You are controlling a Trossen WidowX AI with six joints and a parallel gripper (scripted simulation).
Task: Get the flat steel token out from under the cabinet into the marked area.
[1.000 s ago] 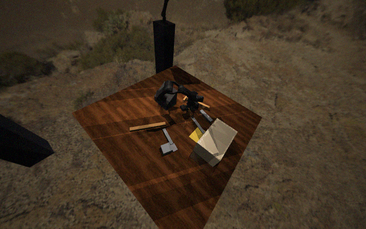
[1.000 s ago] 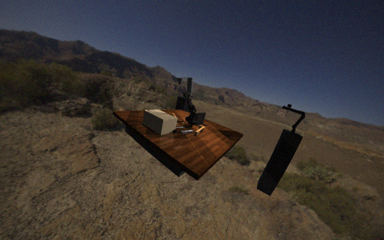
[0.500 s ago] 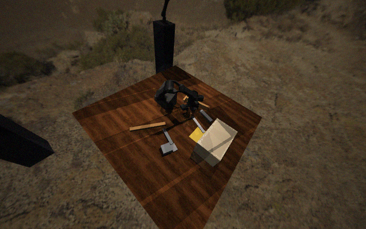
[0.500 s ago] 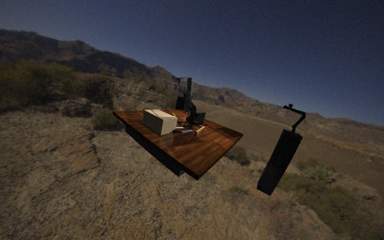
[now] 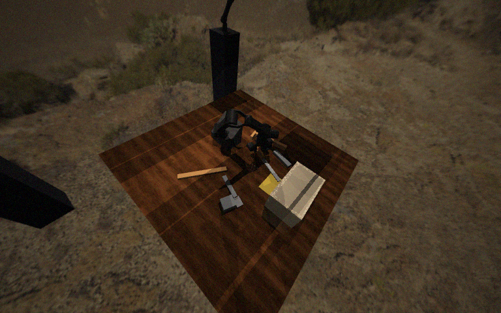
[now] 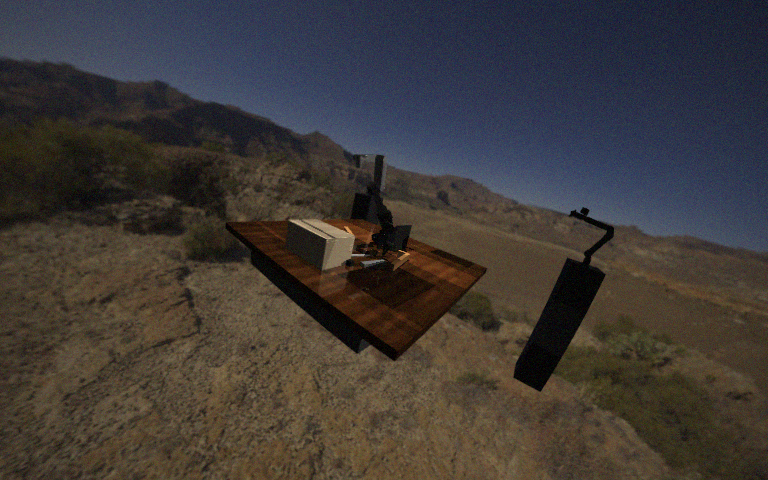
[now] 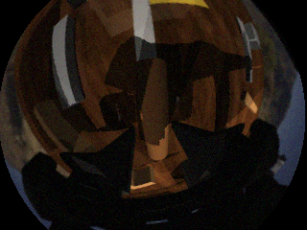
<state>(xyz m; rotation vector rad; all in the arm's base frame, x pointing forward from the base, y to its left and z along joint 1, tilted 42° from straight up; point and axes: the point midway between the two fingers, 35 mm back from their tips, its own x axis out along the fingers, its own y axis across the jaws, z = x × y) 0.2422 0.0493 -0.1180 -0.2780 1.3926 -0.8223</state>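
Note:
The pale cabinet stands on the table. The yellow marked area lies at its front. I cannot make out the token. A tool with a long grey blade and a brown handle points at the cabinet, its blade passing along the yellow area. Its far end reaches the cabinet front; whether it goes under is hidden. My gripper is open, low over the handle, with a gap showing on each side of it between the fingertips.
A second grey bar lies beside the tool. A grey piece with a square head lies on the other side. A wooden stick lies farther off. The table has dark shadows across it.

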